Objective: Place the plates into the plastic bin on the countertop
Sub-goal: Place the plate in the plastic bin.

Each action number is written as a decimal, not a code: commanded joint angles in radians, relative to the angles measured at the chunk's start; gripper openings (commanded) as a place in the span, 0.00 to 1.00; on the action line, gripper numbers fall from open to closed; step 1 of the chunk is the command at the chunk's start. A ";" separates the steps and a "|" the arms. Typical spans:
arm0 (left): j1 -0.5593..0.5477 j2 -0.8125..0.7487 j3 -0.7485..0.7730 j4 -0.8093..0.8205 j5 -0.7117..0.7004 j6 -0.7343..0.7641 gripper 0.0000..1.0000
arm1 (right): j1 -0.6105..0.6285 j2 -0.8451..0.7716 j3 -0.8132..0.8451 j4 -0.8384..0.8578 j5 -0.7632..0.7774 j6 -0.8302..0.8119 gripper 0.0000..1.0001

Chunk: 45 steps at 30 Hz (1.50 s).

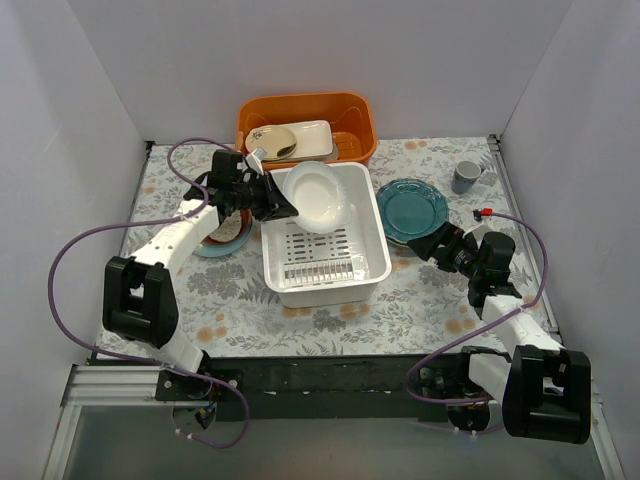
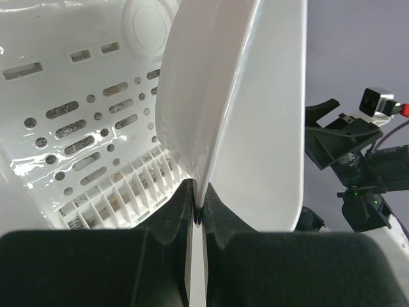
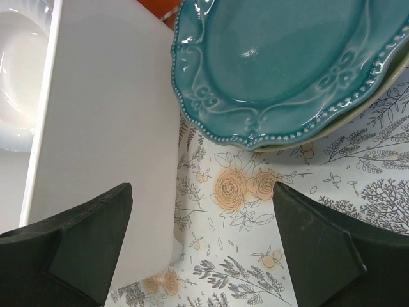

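While the left claw point(image 1: 291, 206) pinches a pale plate point(image 1: 318, 195) tilted over the plastic bin point(image 1: 325, 292), the right claw point(image 3: 201, 188) gapes.

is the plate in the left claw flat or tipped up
Tipped up: the left claw pinches the pale plate by its rim, slanted over the plastic bin.

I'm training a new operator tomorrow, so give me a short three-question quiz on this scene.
1. True or false: the left gripper holds a pale plate by its rim over the plastic bin.
2. The right gripper is: A shut on the teal plate; B open, short of it; C inside the bin.
3. Fill in: the grey mug stands on the ____.
Key: 1 true; 2 B; 3 countertop.
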 commanded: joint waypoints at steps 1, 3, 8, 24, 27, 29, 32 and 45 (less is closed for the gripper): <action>-0.034 0.000 0.098 -0.034 -0.037 0.061 0.00 | -0.009 0.011 -0.013 0.047 -0.020 -0.002 0.97; -0.049 0.014 0.109 -0.066 -0.052 0.073 0.00 | -0.009 0.011 -0.013 0.047 -0.023 -0.004 0.97; -0.082 0.052 0.147 -0.130 -0.070 0.095 0.00 | -0.012 0.019 -0.013 0.047 -0.023 -0.005 0.97; -0.171 0.184 0.225 -0.258 -0.121 0.156 0.00 | -0.015 0.017 -0.017 0.052 -0.035 -0.007 0.97; -0.172 0.192 0.224 -0.268 -0.129 0.160 0.00 | -0.018 0.017 -0.019 0.054 -0.035 -0.009 0.97; -0.175 0.201 0.228 -0.284 -0.139 0.167 0.00 | -0.018 0.016 -0.019 0.052 -0.032 -0.010 0.97; -0.185 0.219 0.245 -0.313 -0.179 0.182 0.00 | -0.020 0.023 -0.019 0.055 -0.038 -0.009 0.97; -0.227 0.291 0.297 -0.411 -0.347 0.207 0.05 | -0.023 0.023 -0.019 0.057 -0.043 -0.007 0.97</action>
